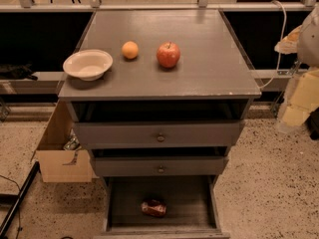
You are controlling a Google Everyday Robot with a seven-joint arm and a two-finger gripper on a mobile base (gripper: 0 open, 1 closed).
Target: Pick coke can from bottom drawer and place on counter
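Coke can (153,207) lying on its side on the dark floor of the open bottom drawer (113,203), lower centre of frame. Its long axis runs roughly left to right; which end is the top cannot be told. Gripper (305,39) at the upper right edge, well apart from the can, partly cut off; it is open. Likely hazards: the can may roll away if nudged, and the two upper drawers (159,133), standing partly out above it, may catch the descending arm. On the counter (209,73), apple (168,55), orange (130,50) and bowl (87,64) narrow the placement area.
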